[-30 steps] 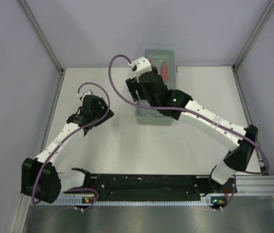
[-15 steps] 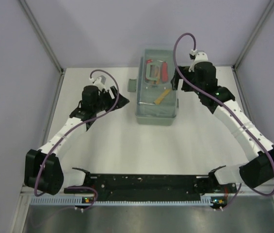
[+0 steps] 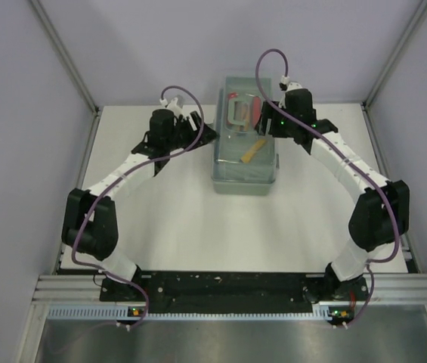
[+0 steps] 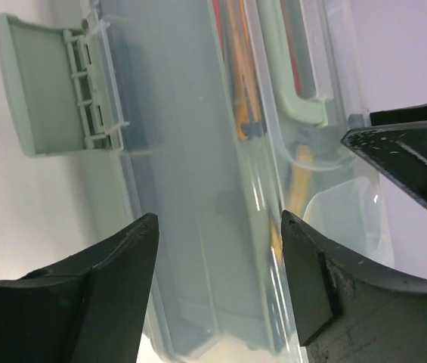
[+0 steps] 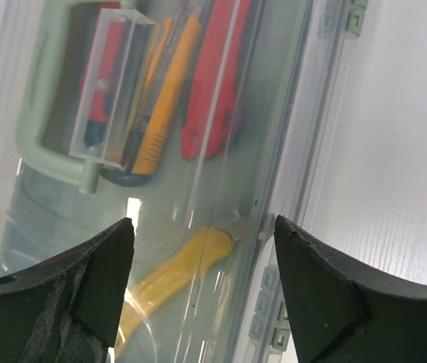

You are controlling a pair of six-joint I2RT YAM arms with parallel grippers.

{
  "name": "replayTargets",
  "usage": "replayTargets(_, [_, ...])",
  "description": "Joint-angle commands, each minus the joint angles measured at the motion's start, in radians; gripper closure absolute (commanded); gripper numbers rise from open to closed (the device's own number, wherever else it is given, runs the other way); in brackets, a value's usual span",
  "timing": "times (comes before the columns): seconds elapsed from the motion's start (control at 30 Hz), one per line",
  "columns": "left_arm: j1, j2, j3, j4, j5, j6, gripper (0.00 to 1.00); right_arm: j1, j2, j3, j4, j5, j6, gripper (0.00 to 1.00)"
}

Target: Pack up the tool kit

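Observation:
The tool kit (image 3: pixel 245 162) is a grey-green box at the back middle of the table, under a shut translucent lid (image 4: pixel 190 151) with a green handle (image 3: pixel 237 113). Through the lid I see a yellow knife (image 5: pixel 175 272), a red tool and another yellow tool (image 5: pixel 164 98). My left gripper (image 3: pixel 202 133) is open at the box's left side, its jaws over the lid's left edge (image 4: pixel 217 249). A green latch flap (image 4: pixel 47 91) sticks out sideways there. On the opposite side my right gripper (image 3: pixel 273 125) is open, straddling the lid's right edge (image 5: pixel 202 242).
The box stands close to the back wall (image 3: pixel 236 45). White table (image 3: pixel 198 219) stretches in front of it to the black rail (image 3: pixel 228 283) at the arms' bases. Side walls close in the table left and right.
The right arm has come off the top of the box and now sits at its right side. The left arm has reached forward and right to the box's left side.

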Motion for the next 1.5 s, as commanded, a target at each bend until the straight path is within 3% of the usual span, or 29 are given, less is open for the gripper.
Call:
replayTargets(0.0, [-0.027,0.040,0.082,-0.038,0.029,0.013,0.33,-0.011,0.028,0.044,0.034,-0.019,0.028,0.30])
replayTargets(0.27, [-0.069,0.030,0.018,-0.062,0.075,0.023,0.43,-0.008,-0.037,-0.088,0.036,-0.091,0.032,0.36])
replayTargets(0.6, [-0.119,-0.079,-0.149,-0.062,0.068,0.010,0.54,0.032,-0.204,-0.299,0.051,-0.154,0.058,0.37])
replayTargets(0.87, [-0.169,-0.180,-0.269,-0.062,0.075,0.000,0.57,0.090,-0.330,-0.411,0.048,-0.132,0.104,0.37])
replayTargets(1.03, [-0.165,-0.266,-0.252,-0.163,0.034,0.018,0.52,0.090,-0.360,-0.366,0.019,-0.063,0.090,0.36])
replayTargets(1.17, [-0.108,-0.289,-0.194,-0.251,-0.108,0.004,0.44,0.090,-0.331,-0.292,-0.010,-0.033,0.062,0.36])
replayTargets(1.47, [0.202,-0.201,-0.258,-0.108,-0.055,-0.140,0.41,0.087,-0.348,-0.289,0.023,0.024,-0.005,0.34])
